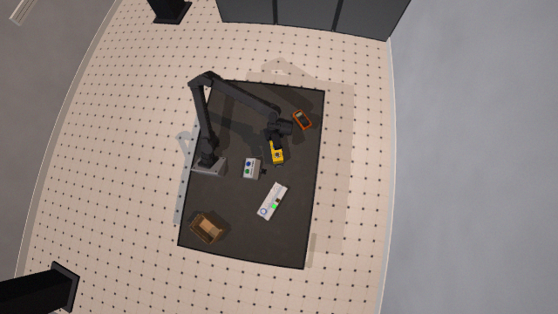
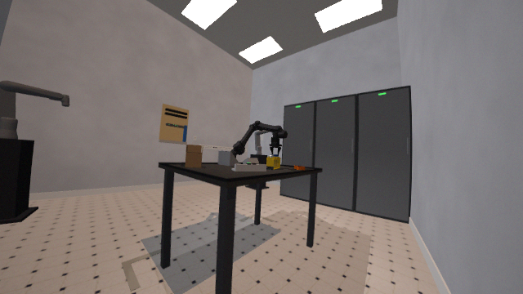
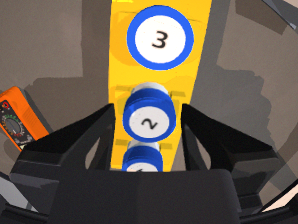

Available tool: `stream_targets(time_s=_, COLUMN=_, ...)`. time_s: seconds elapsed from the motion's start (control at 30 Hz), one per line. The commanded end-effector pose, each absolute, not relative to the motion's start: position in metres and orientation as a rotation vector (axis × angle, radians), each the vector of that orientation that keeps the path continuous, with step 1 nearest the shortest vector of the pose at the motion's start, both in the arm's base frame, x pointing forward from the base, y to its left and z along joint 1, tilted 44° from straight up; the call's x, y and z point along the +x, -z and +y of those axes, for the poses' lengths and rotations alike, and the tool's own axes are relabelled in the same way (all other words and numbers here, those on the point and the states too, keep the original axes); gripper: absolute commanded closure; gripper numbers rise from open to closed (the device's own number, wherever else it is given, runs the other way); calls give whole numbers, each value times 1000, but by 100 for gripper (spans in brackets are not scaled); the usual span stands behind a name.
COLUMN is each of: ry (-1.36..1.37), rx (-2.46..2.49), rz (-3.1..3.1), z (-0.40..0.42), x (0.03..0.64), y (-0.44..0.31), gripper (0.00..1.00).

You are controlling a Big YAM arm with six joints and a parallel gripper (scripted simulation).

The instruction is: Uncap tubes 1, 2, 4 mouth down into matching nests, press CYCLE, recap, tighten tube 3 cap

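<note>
The robot arm (image 1: 240,97) (image 2: 250,134) is black, with long smooth bars and round, chunky joints. Its pincer (image 2: 275,152) (image 3: 148,110) is black too, with two pointy fingers.
</note>
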State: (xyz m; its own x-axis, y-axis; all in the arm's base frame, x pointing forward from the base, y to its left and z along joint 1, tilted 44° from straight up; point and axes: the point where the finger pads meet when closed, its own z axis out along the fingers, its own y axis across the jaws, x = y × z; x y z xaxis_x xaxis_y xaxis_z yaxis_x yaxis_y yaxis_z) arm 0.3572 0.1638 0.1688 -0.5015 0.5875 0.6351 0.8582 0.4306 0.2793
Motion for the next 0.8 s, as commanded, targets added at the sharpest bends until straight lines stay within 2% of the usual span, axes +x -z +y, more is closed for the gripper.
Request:
stream_targets(time_s=0.0, ry=925, rx=-934, rz=-2439, z=166, x=362, y=-177, gripper=51)
stream_targets(time_s=0.27, ry=1006, rx=-637, rz=-2597, z=166, x=362, y=-177, gripper=51)
stream_targets(time_s=0.77, ry=1158, rx=287, rz=-2832, z=173, x=357, y=-172, gripper=51)
